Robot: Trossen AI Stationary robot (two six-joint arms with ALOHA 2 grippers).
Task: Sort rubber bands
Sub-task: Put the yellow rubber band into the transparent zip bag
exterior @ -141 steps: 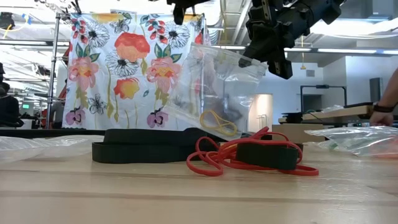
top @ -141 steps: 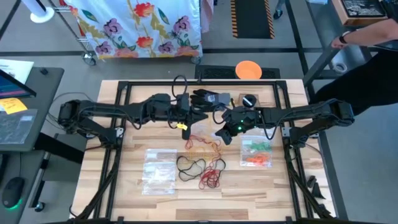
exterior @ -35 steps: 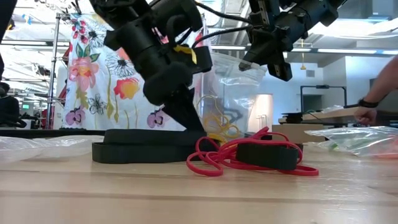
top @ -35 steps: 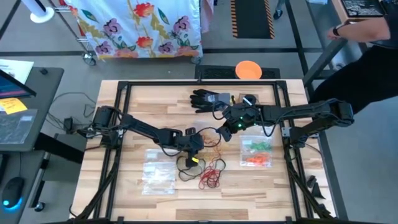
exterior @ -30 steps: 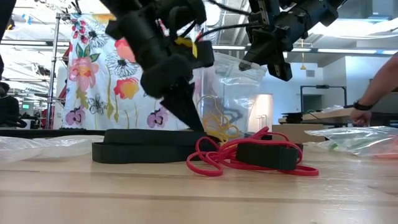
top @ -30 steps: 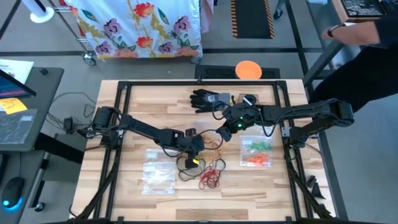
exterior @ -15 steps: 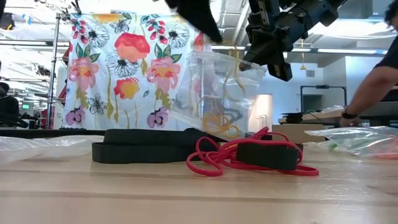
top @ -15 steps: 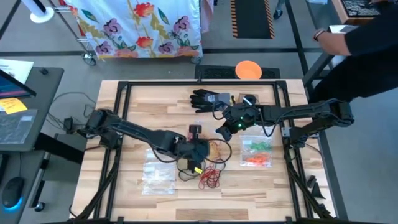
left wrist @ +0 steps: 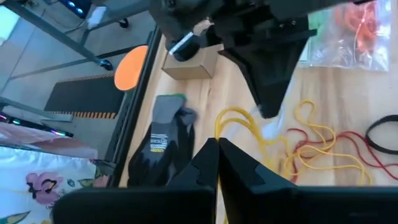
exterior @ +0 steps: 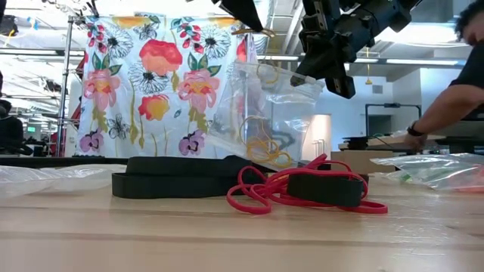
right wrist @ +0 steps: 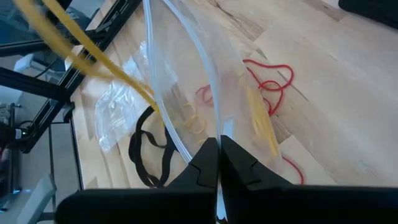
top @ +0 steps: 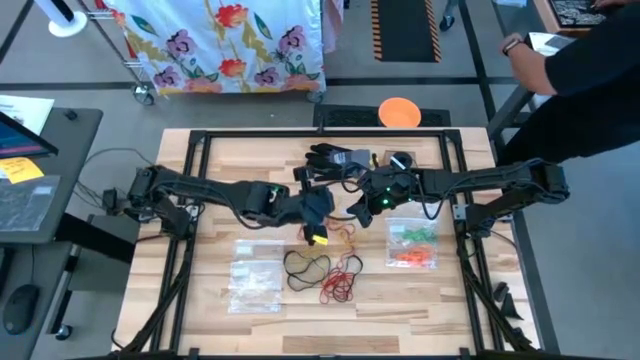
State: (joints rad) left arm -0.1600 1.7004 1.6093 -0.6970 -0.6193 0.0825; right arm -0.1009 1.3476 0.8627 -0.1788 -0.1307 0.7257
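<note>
Two arms are meeting mid-desk from above: the left gripper [top: 318,222], fingers pinched on a yellow rubber band [top: 318,239], is hanging beside the right gripper [top: 358,211]. Low down, the right one's fingers are clamping a clear bag [exterior: 271,113] holding yellow bands, red rubber bands [exterior: 299,189] lying below. Left wrist: yellow band dangling. Right wrist: bag's rim gripped.
</note>
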